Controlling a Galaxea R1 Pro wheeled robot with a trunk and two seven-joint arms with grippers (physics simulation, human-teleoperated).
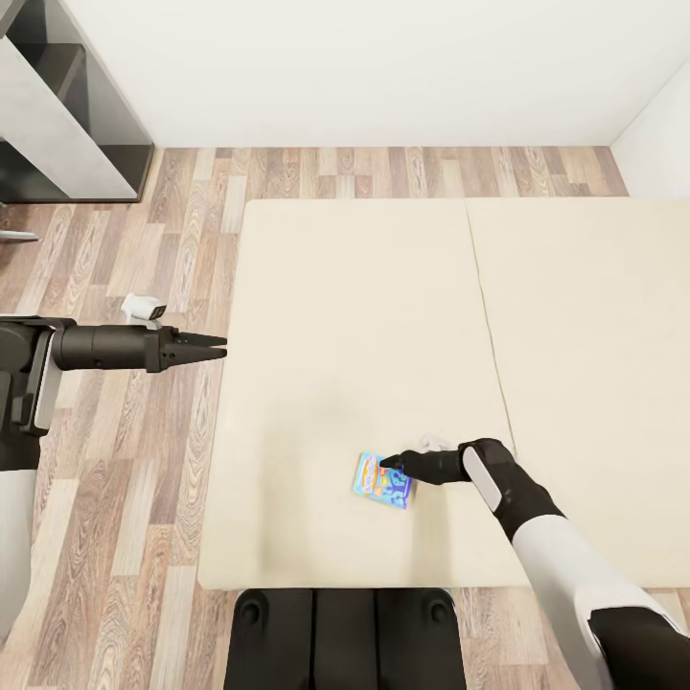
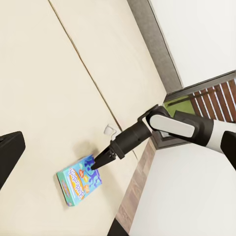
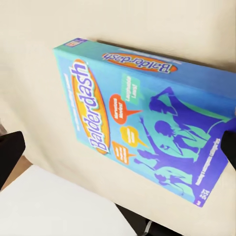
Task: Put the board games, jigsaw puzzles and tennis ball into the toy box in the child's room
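the right gripper (image 1: 390,464) sat over the blue board game (image 1: 383,480) on the bed (image 1: 364,316), grip unclear; beside the bed, the left gripper (image 1: 213,346) was wide open.

Blue board game box (image 3: 142,123): top face bears the title "Balderdash" in purple lettering on an orange oval. The same title repeats on an orange oval along one side face. Remaining small print and some speech-bubble text illegible.
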